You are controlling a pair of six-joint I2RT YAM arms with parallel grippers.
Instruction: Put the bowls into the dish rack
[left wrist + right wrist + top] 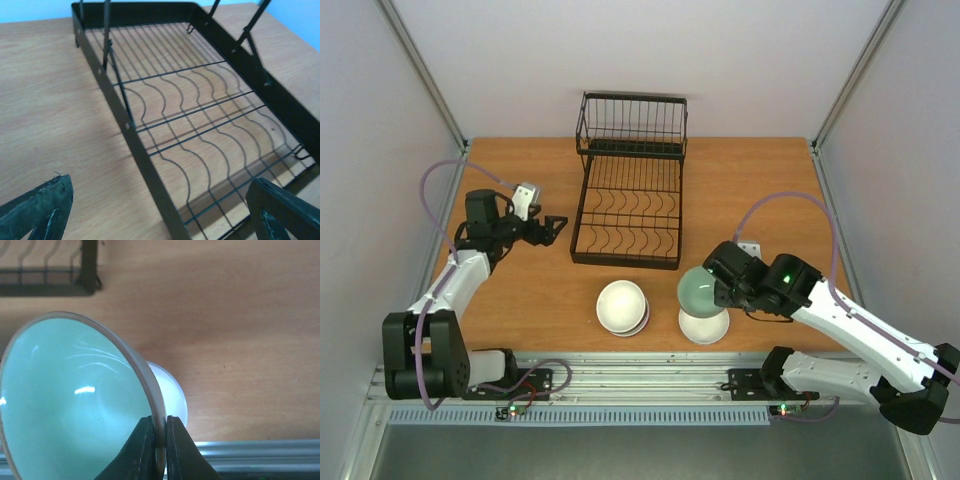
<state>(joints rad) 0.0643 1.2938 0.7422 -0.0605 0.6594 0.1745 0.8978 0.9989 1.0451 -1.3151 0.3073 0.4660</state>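
Observation:
My right gripper (718, 292) (159, 432) is shut on the rim of a pale mint-green bowl (699, 289) (75, 400) and holds it tilted above a white bowl (704, 325) (172, 392) on the table. A stack of white bowls (622, 306) sits to its left. The black wire dish rack (630, 210) (200, 120) stands at the table's middle back, its basket section (632, 125) at the far end. My left gripper (550, 228) (160, 215) is open and empty beside the rack's left edge.
The wooden table (750, 190) ends at a metal rail (650, 365) at the front. Grey walls enclose the left, right and back. A cable loops over each arm.

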